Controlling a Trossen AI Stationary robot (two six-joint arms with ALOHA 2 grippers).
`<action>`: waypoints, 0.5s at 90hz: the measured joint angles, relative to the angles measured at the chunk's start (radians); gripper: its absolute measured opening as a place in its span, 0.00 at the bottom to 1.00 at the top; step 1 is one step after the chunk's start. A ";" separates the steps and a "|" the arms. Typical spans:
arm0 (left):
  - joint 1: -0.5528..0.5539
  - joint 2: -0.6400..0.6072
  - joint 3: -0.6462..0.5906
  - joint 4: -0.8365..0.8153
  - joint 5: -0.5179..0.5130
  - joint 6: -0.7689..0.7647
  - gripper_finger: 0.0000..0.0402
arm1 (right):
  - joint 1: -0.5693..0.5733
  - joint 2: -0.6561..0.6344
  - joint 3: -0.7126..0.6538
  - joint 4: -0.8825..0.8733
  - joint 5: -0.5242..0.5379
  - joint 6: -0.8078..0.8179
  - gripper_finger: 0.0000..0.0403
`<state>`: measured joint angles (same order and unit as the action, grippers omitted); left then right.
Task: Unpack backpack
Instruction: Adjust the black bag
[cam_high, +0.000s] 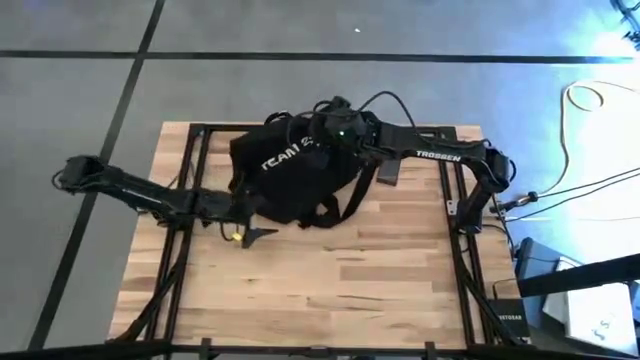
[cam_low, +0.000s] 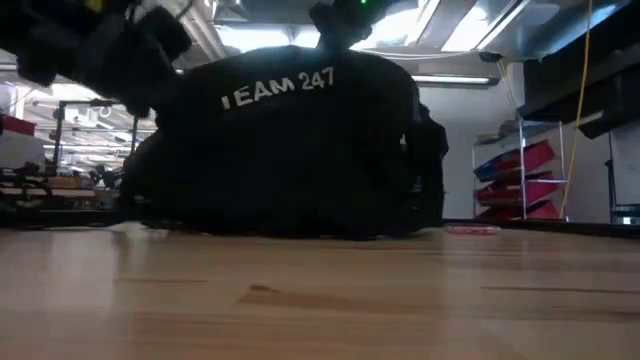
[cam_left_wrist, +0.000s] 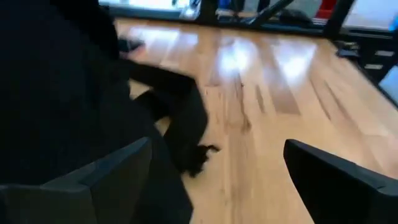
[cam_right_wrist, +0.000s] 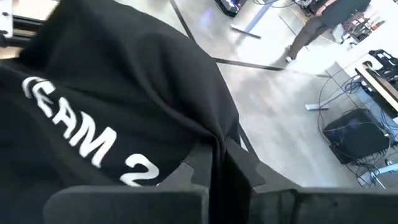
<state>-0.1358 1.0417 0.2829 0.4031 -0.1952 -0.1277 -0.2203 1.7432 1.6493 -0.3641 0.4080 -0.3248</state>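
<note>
Backpack (cam_high: 290, 170) lies slumped on far half of the wooden table (cam_high: 330, 280), "TEAM 247" lettering facing up; contents can't be seen, no opening visible. Straps (cam_high: 335, 205) trail toward table centre. Right gripper (cam_high: 325, 135) sits at the bag's far top edge, fingers pinching a fold of black fabric betw. them. Left gripper (cam_high: 250, 225) is low at the bag's near-left edge, fingers spread wide, one finger (cam_left_wrist: 106, 180) against the fabric. Person (cam_right_wrist: 323, 25) stands in room beyond.
</note>
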 joint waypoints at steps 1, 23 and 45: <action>-0.002 0.016 0.000 0.012 -0.007 -0.005 0.87 | 0.000 0.000 0.000 0.001 0.000 0.000 0.00; -0.016 0.387 -0.001 0.266 -0.156 -0.127 0.87 | 0.019 0.000 0.000 0.007 0.000 0.002 0.00; -0.013 0.666 0.031 0.455 -0.381 -0.221 0.87 | 0.052 0.000 0.000 -0.005 -0.001 0.007 0.00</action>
<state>-0.1486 1.7075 0.3136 0.8585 -0.5759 -0.3484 -0.1688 1.7432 1.6493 -0.3691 0.4073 -0.3180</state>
